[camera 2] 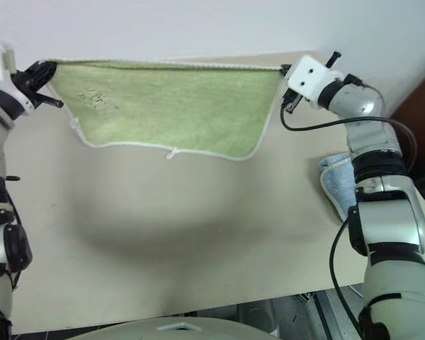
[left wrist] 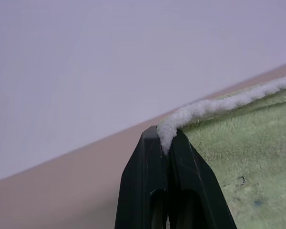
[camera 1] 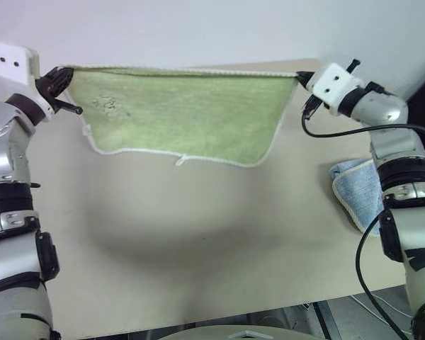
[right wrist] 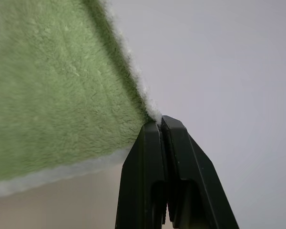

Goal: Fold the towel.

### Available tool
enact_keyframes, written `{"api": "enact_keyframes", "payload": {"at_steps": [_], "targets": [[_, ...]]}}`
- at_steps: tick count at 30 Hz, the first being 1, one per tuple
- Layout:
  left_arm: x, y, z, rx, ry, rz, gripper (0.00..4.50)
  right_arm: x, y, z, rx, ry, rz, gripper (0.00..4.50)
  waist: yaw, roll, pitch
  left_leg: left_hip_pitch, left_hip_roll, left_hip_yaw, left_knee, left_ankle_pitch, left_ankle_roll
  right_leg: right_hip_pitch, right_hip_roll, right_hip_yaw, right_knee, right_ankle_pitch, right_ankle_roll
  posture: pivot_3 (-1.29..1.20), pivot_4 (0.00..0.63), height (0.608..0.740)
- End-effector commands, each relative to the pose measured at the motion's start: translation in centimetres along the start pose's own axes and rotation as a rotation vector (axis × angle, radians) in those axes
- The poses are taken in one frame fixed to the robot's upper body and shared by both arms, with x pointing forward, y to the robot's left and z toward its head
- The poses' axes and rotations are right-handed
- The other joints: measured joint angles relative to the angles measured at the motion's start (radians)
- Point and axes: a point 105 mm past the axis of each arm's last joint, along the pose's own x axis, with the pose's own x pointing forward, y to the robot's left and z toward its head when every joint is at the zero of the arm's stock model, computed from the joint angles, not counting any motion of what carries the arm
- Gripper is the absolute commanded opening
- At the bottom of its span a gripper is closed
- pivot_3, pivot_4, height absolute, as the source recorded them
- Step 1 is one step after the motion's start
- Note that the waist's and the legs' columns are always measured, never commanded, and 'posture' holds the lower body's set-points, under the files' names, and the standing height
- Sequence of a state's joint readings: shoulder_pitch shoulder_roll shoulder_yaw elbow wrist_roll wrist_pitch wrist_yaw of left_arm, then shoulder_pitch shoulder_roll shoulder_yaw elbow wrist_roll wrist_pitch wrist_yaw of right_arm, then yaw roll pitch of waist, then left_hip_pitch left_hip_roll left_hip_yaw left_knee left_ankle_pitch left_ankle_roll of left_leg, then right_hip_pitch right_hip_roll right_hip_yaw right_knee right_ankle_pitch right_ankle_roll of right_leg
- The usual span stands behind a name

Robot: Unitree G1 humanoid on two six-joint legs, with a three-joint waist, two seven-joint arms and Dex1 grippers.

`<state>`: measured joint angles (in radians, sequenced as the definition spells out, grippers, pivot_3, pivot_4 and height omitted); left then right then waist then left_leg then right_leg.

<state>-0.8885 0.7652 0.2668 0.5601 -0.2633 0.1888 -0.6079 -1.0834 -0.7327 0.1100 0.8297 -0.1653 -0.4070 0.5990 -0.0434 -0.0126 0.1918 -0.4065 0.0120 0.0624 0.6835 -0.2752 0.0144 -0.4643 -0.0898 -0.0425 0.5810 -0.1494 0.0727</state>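
A light green towel [camera 1: 180, 117] hangs stretched across the upper frame above a beige table [camera 1: 198, 241]; the left gripper [camera 1: 62, 79] pinches its upper-left corner, the right gripper [camera 1: 301, 76] its upper-right corner; a blue cloth [camera 1: 358, 188] lies at right.

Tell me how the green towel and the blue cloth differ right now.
The towel is light green; the blue cloth is light blue. The towel hangs spread in the air above the table, stretched between the left gripper and right gripper, each shut on an upper corner; the blue cloth lies on the table by the right arm, untouched. The towel shows as one open sheet, the blue cloth looks folded. Both have pale edging.
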Motion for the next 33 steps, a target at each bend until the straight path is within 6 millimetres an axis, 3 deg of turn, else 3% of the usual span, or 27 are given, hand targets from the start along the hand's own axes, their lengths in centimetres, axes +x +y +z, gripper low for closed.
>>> {"api": "enact_keyframes", "payload": {"at_steps": [1,4,6,13,15,17,19,24,27,33], "targets": [[-0.5,2.3,3.1,0.022,-0.093,0.085,0.0,-2.5,-6.5,1.6,0.006,-0.029,-0.176,0.04,0.0,0.0,0.0,0.0,0.0,0.0,0.0,0.0,0.0,0.0,0.0,0.0,0.0,0.0,0.0,0.0,0.15,0.728],[-1.3,3.1,3.8,0.021,-0.115,0.084,0.0,-3.8,-8.0,3.2,0.007,-0.084,-0.179,0.04,0.001,0.0,0.0,0.0,0.001,0.001,-0.001,0.0,0.0,0.0,0.0,0.0,0.0,0.0,0.0,0.0,0.15,0.728],[-2.1,3.6,3.6,0.001,-0.112,0.068,0.0,-4.6,-7.3,3.7,0.015,-0.102,-0.122,0.04,0.001,0.0,0.0,0.0,0.001,0.001,-0.001,0.0,0.0,0.0,0.0,0.0,0.0,0.0,0.0,0.0,0.15,0.728],[-6.9,-1.2,0.2,-0.014,0.025,-0.318,0.0,-8.4,3.5,1.8,0.167,-0.032,0.404,0.04,0.008,-0.001,-0.001,0.001,0.002,0.003,0.0,-0.001,0.002,0.001,-0.002,0.0,-0.001,0.0,0.0,0.0,0.15,0.728],[-8.7,-2.6,-1.3,-0.055,0.118,-0.411,0.0,-10.3,6.9,1.1,0.233,0.007,0.562,0.04,0.018,-0.001,-0.001,0.0,0.002,0.004,0.001,-0.001,0.002,0.0,-0.003,0.0,-0.002,0.0,0.0,0.0,0.15,0.728],[-11.0,-4.1,-2.7,-0.065,0.213,-0.513,0.0,-11.8,8.9,1.2,0.286,0.02,0.67,0.04,0.024,-0.001,0.0,0.0,0.002,0.004,0.001,-0.001,0.002,0.0,-0.003,0.001,-0.002,0.0,0.0,0.0,0.15,0.728],[-12.8,-4.9,-3.5,-0.084,0.273,-0.573,0.0,-12.3,9.6,1.7,0.332,0.011,0.712,0.04,0.026,-0.001,0.0,0.002,0.002,0.004,0.001,-0.002,0.002,0.0,-0.003,0.002,-0.002,-0.002,-0.003,0.0,0.15,0.728],[-15.5,-4.3,-6.3,-0.041,0.446,-0.569,0.0,-12.6,11.1,1.8,0.39,0.011,0.774,0.04,0.031,-0.001,0.0,0.005,0.005,0.006,0.001,-0.002,0.0,0.0,-0.004,0.002,-0.003,-0.005,-0.001,0.0,0.15,0.728],[-15.5,-3.7,-6.7,-0.019,0.459,-0.538,0.0,-12.2,11.1,2.0,0.395,-0.001,0.767,0.04,0.033,-0.001,0.0,0.004,0.005,0.008,0.001,-0.004,-0.002,-0.001,-0.005,0.001,-0.003,-0.004,-0.001,0.0,0.15,0.728],[-12.2,0.2,-9.4,0.186,0.498,-0.261,0.0,-6.1,9.3,-0.5,0.277,0.073,0.524,0.04,0.028,-0.001,-0.001,0.001,0.005,0.015,0.001,-0.003,-0.001,-0.006,-0.008,0.001,-0.003,0.0,-0.005,0.0,0.15,0.728]]}}
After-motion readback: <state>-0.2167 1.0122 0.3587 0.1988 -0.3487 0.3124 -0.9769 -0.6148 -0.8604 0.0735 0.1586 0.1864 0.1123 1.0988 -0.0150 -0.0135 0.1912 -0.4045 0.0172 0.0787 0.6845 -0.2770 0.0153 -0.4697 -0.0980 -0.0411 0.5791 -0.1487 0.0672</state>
